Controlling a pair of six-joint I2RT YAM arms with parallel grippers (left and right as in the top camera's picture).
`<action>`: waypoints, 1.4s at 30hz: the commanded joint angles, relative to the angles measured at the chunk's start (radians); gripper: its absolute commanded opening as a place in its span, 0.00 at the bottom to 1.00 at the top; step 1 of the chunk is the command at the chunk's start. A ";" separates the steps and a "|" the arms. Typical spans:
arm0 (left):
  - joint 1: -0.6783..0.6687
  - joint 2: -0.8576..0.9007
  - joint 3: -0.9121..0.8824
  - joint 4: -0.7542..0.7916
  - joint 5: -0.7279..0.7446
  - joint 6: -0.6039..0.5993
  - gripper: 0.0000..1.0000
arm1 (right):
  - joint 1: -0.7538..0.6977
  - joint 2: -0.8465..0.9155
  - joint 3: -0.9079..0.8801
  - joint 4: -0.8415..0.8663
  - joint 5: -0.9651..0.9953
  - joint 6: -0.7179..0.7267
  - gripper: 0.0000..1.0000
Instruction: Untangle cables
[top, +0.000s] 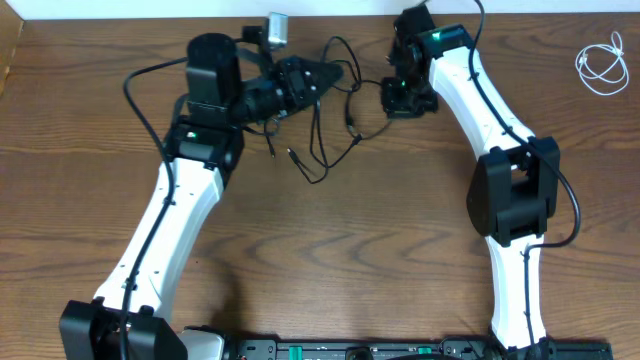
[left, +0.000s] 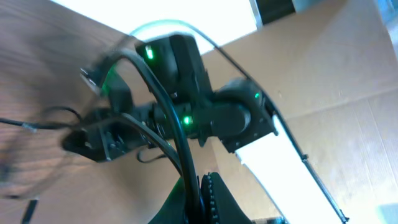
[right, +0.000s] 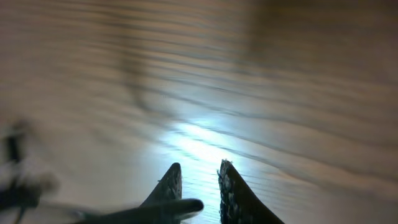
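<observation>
Fingers of the left gripper (left: 199, 186) were closed on the black cable (left: 163, 118), probably to anchor it. Right gripper (right: 198, 180) fingers stood slightly apart; what they held I could not tell. Overhead, the white cable (top: 603, 62) lay far right of the black cable, separate.

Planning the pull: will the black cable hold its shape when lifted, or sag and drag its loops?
Likely floppy: the black cable is thin and hangs in loose, irregular loops from the left gripper. Probably light, so a lift should drag neighbouring loops along. Its small plugs may snag at crossings.
</observation>
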 joint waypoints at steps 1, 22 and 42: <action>0.066 -0.037 0.023 0.009 0.020 -0.002 0.07 | -0.059 0.007 -0.002 -0.021 0.137 0.106 0.17; 0.234 -0.094 0.022 -0.182 0.037 0.139 0.07 | -0.297 0.007 -0.002 -0.115 -0.099 -0.247 0.21; -0.142 -0.073 0.022 -0.621 -0.602 0.502 0.52 | -0.280 -0.341 -0.002 -0.123 -0.416 -0.374 0.52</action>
